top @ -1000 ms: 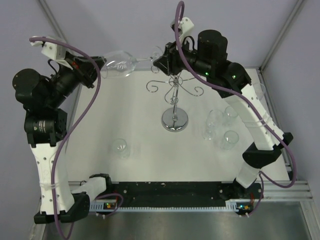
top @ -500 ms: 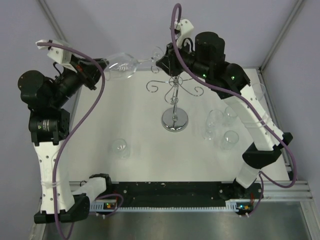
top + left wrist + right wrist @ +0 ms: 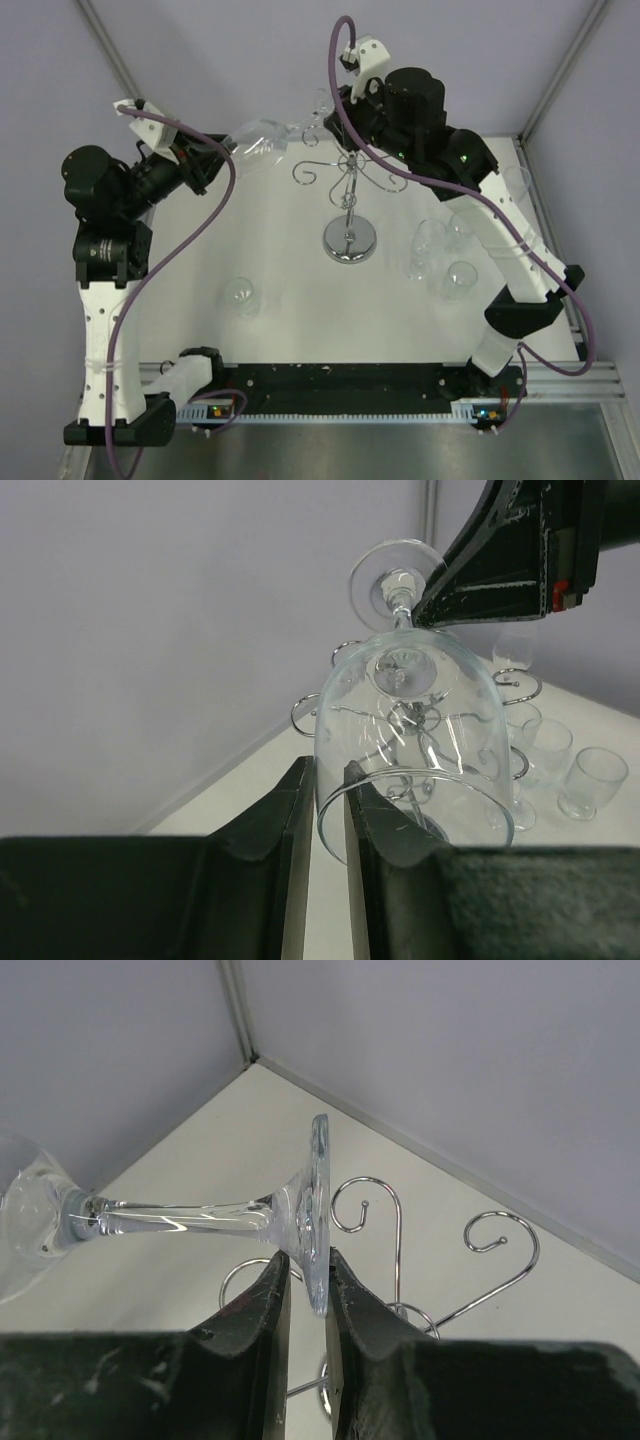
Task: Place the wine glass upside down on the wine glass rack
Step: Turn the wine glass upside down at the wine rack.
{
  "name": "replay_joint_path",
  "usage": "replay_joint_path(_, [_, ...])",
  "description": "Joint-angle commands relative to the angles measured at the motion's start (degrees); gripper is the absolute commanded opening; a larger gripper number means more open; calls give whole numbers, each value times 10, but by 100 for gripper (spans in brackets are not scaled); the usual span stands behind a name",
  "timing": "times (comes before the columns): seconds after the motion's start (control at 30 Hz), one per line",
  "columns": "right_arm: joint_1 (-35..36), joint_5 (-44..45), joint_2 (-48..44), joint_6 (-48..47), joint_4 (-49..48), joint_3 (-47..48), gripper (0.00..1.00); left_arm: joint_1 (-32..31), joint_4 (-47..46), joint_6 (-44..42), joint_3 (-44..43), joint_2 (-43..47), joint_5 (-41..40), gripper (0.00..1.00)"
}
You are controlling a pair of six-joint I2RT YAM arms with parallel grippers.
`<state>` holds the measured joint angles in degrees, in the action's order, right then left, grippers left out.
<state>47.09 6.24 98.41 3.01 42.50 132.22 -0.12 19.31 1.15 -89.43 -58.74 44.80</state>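
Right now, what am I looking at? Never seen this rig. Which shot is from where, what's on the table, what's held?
Two robot arms, the left arm and right arm, are bolted at the near edge of a white table. The wide picture comes from a fixed camera above and behind them. The other two come from a camera on each wrist, looking past its own fingers.

On the table stand a chrome wine glass rack, a cluster of small glasses to its right, and one more glass to its left.

A wine glass lies on its side in the air between the arms. The right gripper pinches the edge of its foot. The left gripper has the bowl's rim between its fingers; whether it presses, I cannot tell.
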Motion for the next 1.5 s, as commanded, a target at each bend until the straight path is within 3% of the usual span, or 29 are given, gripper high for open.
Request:
replay_joint_path(0.0, [5, 48, -23, -27, -44, 30, 0, -23, 0, -34, 22, 17, 59, 24])
replay_joint_path(0.2, [5, 60, -27, -49, -47, 30, 0, -38, 9, -59, 43, 20, 47, 25])
replay_joint_path(0.37, [5, 80, -34, -71, -54, 30, 0, -42, 13, -70, 48, 21, 33, 33])
replay_joint_path(0.53, [5, 100, -40, -92, -60, 27, 0, -42, 12, -62, 47, 19, 12, 58])
replay_joint_path(0.8, [2, 108, -49, -100, -62, 15, 0, -42, -2, -27, 35, 13, 13, 79])
replay_joint_path(1.07, [-31, 139, -40, -140, -81, 23, 0, -42, 34, -55, 21, 26, -32, 86])
replay_joint_path(1.47, [-67, 191, -6, -212, -136, 41, 0, -41, 51, -28, 7, 43, -133, 89])
